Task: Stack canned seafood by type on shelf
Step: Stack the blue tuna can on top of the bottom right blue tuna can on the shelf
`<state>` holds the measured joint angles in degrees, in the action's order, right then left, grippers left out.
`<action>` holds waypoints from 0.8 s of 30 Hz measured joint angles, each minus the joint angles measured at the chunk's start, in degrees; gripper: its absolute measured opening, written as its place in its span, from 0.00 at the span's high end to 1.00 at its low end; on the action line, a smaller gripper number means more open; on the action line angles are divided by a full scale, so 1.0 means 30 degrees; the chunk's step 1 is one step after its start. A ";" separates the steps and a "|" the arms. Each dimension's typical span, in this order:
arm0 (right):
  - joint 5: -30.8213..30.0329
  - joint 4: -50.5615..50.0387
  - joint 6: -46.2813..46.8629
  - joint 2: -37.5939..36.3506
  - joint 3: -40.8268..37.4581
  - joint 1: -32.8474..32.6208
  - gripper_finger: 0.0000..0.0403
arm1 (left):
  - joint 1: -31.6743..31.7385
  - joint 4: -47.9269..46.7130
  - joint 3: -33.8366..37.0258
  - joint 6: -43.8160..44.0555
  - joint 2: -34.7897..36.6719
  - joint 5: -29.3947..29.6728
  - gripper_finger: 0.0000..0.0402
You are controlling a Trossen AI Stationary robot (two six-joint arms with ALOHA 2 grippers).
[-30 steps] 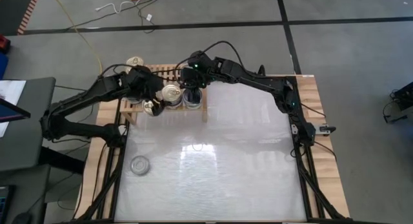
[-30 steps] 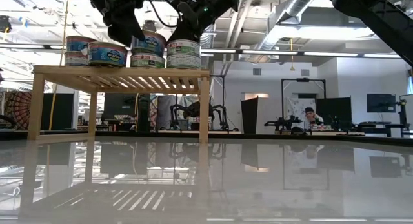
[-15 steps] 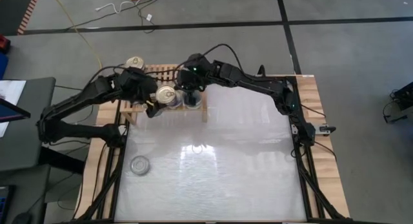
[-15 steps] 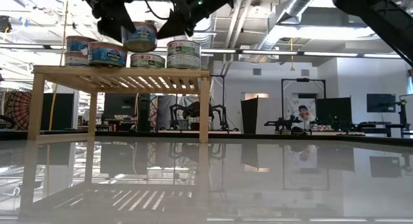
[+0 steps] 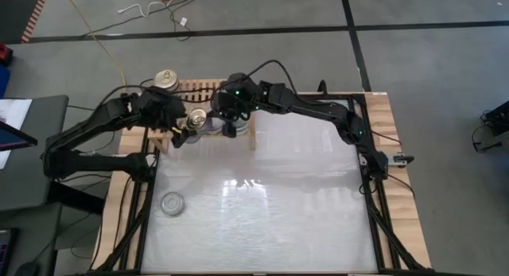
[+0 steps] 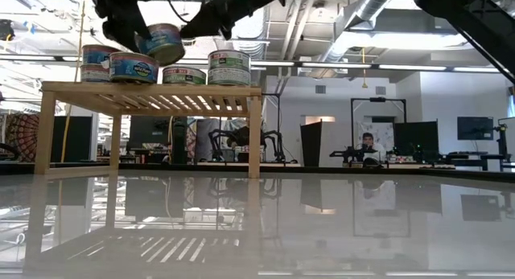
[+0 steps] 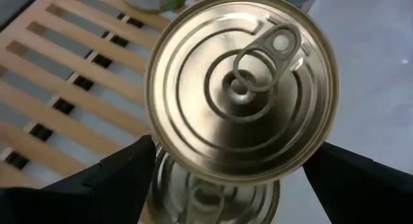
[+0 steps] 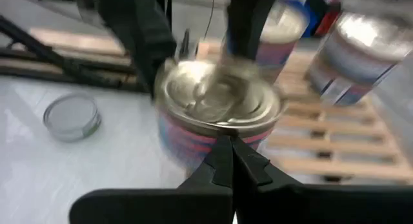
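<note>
Above the shelf (image 6: 153, 90), the left gripper (image 6: 129, 34) hangs tilted from a bent arm, fingers spread wide around a gold-topped can (image 7: 242, 88) held clear of the cans below; the right gripper (image 5: 227, 121) reaches in beside it over the shelf, fingers pinched shut, empty.

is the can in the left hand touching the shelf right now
Apart. The low view shows the can held tilted in the left hand, clear air above the shelf.
</note>
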<state>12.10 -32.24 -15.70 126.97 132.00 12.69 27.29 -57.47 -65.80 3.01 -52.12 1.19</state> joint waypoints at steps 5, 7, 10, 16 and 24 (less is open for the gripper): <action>0.0041 -0.0123 0.0784 0.0826 -0.0057 -0.0309 0.96 | 0.0015 -0.0199 -0.0007 0.0041 0.0537 0.0233 0.09; 0.0069 0.0197 0.0786 0.0961 -0.0071 -0.0546 0.96 | 0.0015 -0.0085 -0.0015 0.0040 0.0760 0.0397 0.09; 0.0061 0.0900 0.0778 0.0872 -0.0041 -0.0807 0.96 | 0.0015 -0.0110 -0.0015 0.0029 0.1199 0.0464 0.09; -0.0213 0.1582 0.0778 0.0905 -0.0036 -0.0778 0.96 | 0.0015 -0.0541 -0.0015 0.0002 0.1912 0.0337 0.09; -0.0545 0.1220 0.0936 0.0854 0.0241 -0.0641 0.96 | 0.0015 -0.0596 -0.0063 0.0131 0.2187 0.0268 0.09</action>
<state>10.46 -28.58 -12.89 129.54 132.73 10.77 27.33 -59.26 -65.99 3.40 -45.56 1.99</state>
